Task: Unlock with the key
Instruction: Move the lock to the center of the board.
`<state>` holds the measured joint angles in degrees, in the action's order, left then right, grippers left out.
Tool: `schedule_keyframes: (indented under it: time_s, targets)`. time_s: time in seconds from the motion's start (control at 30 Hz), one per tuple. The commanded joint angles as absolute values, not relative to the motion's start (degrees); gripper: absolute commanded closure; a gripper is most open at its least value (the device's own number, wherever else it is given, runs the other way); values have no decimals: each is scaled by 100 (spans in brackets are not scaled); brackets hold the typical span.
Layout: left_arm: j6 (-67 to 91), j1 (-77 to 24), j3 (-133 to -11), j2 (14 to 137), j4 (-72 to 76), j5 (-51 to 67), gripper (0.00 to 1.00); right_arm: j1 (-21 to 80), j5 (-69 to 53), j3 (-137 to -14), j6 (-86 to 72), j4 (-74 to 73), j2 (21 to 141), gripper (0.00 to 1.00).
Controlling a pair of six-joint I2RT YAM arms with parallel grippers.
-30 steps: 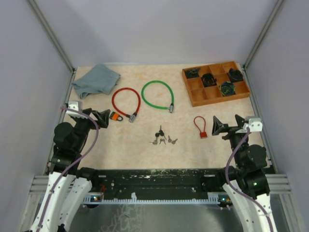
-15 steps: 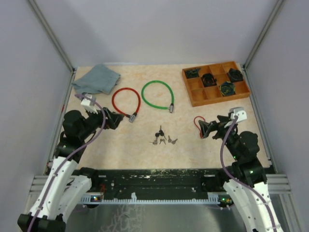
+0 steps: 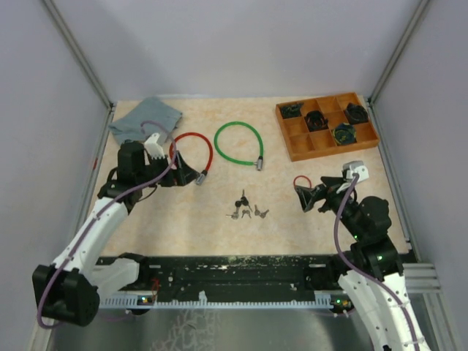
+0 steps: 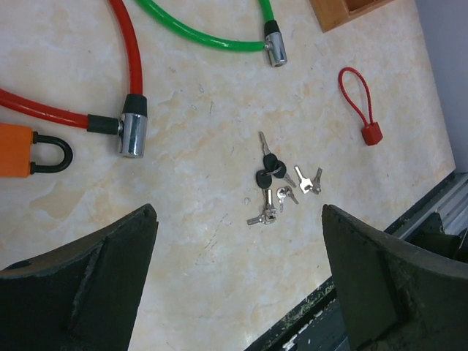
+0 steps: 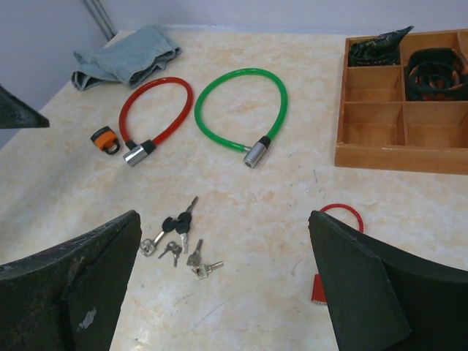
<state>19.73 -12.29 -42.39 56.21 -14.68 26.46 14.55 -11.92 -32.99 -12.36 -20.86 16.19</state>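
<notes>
1. Top external view: the left gripper is out over the beige marbled table, jaws spread wide and holding nothing. It sits just beside the chrome end of the red looped cable lock. The right gripper, equally wide and empty, is at the small red padlock with a thin red wire shackle. The bunch of small metal keys, some black-headed, lies loose on the table between the two grippers, touched by neither. Farther back are a green looped cable lock, a wooden compartment tray and a crumpled grey-blue cloth.
2. Left wrist view: the two dark fingers stand far apart with bare table between them. The keys lie beyond that gap. An orange padlock with a black shackle lies just beside the red cable's chrome barrel.
3. Right wrist view: the fingers are again wide apart. The keys lie nearer the finger at the left of the view. The small red padlock is partly hidden behind the other finger.
</notes>
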Motion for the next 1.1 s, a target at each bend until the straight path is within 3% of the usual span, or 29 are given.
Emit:
schedule_keyframes:
  time_s: [0.0,0.47,0.67,0.97,1.07]
  targets:
    - [1481,-1515,-5134,6414,-2186,2536,2,1415,-1466,-3356,-1288,-1840,1743,3]
    - [468,-2232,-6146,7893,-2945,778,4,1413,-1697,-3306,-1318,-1743,1661,3]
    - [832,-2446,-6012,8325,-2592,1375,9,1415,-1781,-3286,-1349,-1735,1613,3]
    - [613,-2598,-6274,8990,-2975,260,8,1406,-1915,-3256,-1389,-1670,1630,3]
    - [710,-2611,-6521,9293,-3190,500,10,1402,-1919,-3244,-1414,-1669,1650,3]
